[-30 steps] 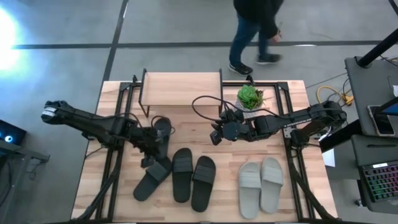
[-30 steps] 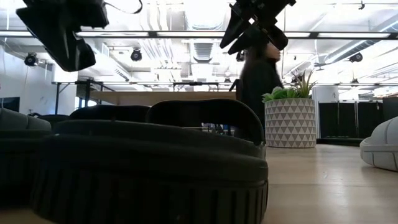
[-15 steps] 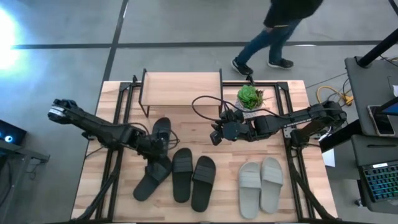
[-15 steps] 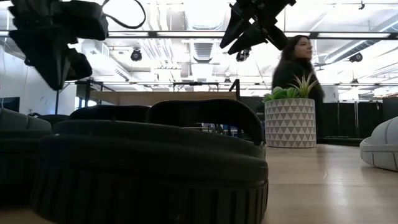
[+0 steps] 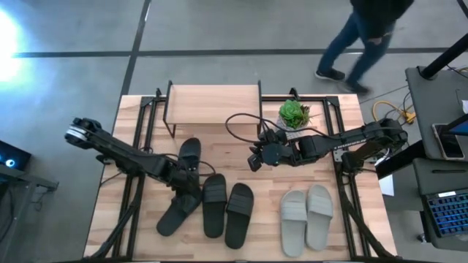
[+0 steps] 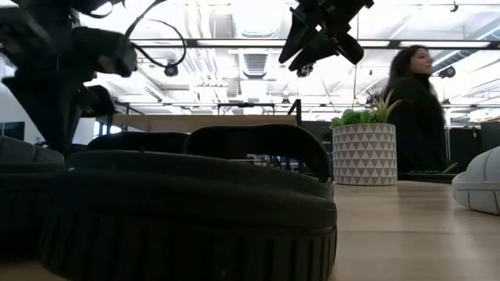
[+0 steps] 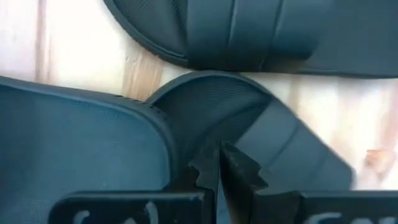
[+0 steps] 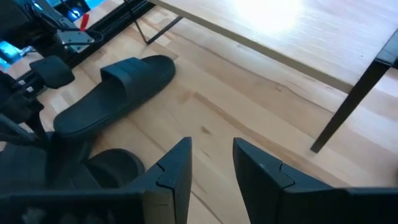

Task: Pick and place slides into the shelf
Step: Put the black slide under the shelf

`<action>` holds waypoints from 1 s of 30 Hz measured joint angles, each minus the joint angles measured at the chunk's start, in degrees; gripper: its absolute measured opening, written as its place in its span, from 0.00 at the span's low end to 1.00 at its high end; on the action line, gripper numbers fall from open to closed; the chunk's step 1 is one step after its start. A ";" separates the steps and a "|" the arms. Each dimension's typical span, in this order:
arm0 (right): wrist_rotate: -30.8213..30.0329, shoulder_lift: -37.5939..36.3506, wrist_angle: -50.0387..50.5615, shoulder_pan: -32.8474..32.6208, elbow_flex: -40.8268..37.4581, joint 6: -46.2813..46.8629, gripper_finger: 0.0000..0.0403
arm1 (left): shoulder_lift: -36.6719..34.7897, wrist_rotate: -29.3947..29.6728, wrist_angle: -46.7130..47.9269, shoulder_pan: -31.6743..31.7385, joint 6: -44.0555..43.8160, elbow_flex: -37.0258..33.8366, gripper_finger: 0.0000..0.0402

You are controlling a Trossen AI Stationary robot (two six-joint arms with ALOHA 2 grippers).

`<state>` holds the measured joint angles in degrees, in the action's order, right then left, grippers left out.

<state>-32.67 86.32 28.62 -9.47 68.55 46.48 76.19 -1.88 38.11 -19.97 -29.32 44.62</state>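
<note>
Four black slides lie near the table's middle: one (image 5: 189, 155) in front of the shelf (image 5: 213, 104), a tilted one (image 5: 178, 212), and a pair (image 5: 213, 204) (image 5: 239, 214) beside it. The grey pair (image 5: 307, 217) lies to the right. My left gripper (image 5: 189, 184) is shut and low over the tilted slide's far end (image 7: 261, 124). My right gripper (image 5: 256, 159) hovers open above bare table (image 8: 211, 155). Every slide rests sole-down, one with its heel on the tilted slide's end. My left gripper (image 7: 219, 163) points down with its fingers shut, over the tilted black slide's footbed beside the strap's edge (image 7: 273, 134). I cannot tell whether the fingertips touch the slide.
A potted plant (image 5: 294, 113) stands right of the shelf, close behind my right arm. The shelf's thin black leg (image 8: 348, 106) and plank top (image 8: 280, 31) lie ahead of my right gripper. A person (image 5: 365, 36) walks on the floor beyond the far edge.
My left gripper has moved toward the table's right and near edges and come down onto the tilted black slide, and has closed. The slides have kept their places. The person beyond the table has walked to the right.
</note>
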 joint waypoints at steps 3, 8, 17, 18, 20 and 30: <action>0.00 0.00 0.15 0.00 0.00 0.00 0.27 | 0.86 3.48 0.04 0.60 1.63 -0.02 0.00; 0.02 0.02 0.16 0.00 0.00 0.00 0.27 | 2.34 8.72 2.57 3.93 4.54 -0.33 0.00; 0.04 0.02 0.91 0.00 0.00 0.02 0.27 | 4.04 6.92 -0.22 13.55 13.92 -3.43 0.00; 0.04 0.02 1.02 0.00 0.00 0.15 0.27 | 3.85 7.44 -0.64 14.32 14.86 -3.43 0.00; 0.04 0.02 1.42 0.00 0.00 0.67 0.27 | 3.52 9.35 -1.48 15.79 15.48 -3.43 0.00; 0.04 0.02 1.64 -0.02 0.00 1.53 0.27 | -0.48 14.68 -0.37 17.99 12.71 -3.85 0.00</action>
<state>-32.62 86.35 30.26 -9.49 68.55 48.01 75.71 12.80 37.74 -1.98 -16.61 40.77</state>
